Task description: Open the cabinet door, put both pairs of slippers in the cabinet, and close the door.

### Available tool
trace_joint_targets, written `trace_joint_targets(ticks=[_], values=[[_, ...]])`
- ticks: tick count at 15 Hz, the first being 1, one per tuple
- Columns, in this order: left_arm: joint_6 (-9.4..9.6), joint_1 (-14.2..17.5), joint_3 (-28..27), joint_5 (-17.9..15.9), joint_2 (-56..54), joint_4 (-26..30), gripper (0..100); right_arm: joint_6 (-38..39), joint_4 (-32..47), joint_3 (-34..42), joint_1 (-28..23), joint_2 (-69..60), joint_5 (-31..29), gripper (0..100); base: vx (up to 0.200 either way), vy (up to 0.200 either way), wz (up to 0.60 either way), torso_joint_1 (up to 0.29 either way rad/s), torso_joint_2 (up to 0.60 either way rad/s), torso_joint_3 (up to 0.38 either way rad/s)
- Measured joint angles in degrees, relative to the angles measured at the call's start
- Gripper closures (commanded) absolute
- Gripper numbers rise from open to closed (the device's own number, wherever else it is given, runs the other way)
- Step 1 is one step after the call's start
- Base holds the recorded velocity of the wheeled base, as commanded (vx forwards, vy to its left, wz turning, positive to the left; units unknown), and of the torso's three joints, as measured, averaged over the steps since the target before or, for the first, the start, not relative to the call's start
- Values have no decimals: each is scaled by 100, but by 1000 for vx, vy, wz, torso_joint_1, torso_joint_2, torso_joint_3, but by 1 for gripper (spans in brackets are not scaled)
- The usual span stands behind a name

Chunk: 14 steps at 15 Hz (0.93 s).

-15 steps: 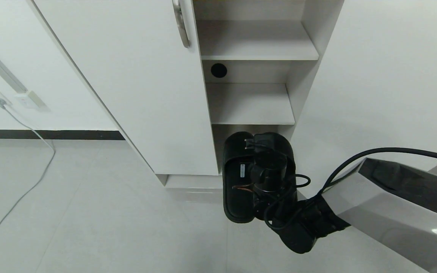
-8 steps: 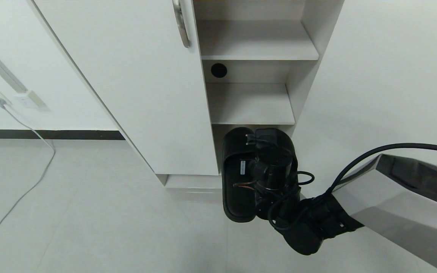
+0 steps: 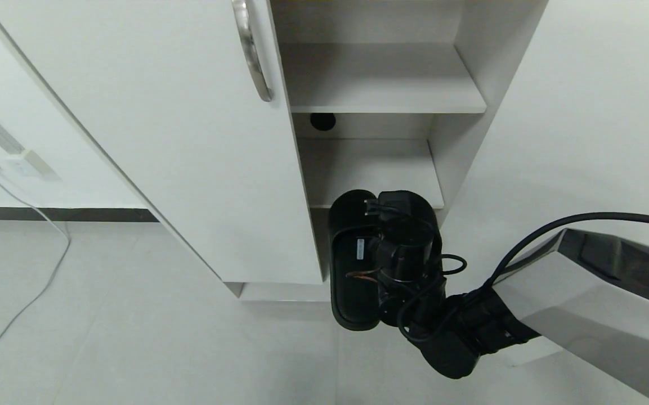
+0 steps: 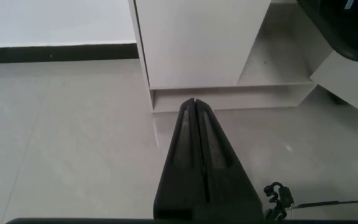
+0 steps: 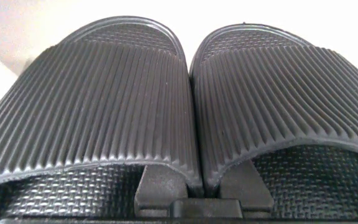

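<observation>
The right gripper (image 5: pixel 196 194) pinches the pair of black slippers (image 3: pixel 352 270) by their touching inner edges before the open cabinet (image 3: pixel 369 169); they look light, bendy, ribbed rubber, best held mid-strap.

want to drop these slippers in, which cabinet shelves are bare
The upper shelf and middle shelf, between the closed left door and the cabinet's right wall, both lie bare. The bottom opening is crowded: the black slippers in the right gripper hang before it.

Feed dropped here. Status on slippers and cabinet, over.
Right gripper shut on black slippers, before lowest opening of the cabinet. Left gripper shut, empty, low over the floor. Door open; path looks unobstructed.
</observation>
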<state>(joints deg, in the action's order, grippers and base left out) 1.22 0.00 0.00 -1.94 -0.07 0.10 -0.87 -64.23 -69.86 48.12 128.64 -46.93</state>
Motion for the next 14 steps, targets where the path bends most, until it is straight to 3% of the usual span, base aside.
trace_joint_targets(ticks=[2,9,14], values=[[-7,0,0,0,0,1,100,7,-20,-9,1,41,5,100,200,0,0,-2,5,2],[-10,0,0,2,0,-2,100,-2,33,-439,-350,496,344,100,0,0,0,0,0,0],[-10,0,0,6,0,0,100,-66,969,-1746,-675,861,385,100,0,0,0,0,0,0]])
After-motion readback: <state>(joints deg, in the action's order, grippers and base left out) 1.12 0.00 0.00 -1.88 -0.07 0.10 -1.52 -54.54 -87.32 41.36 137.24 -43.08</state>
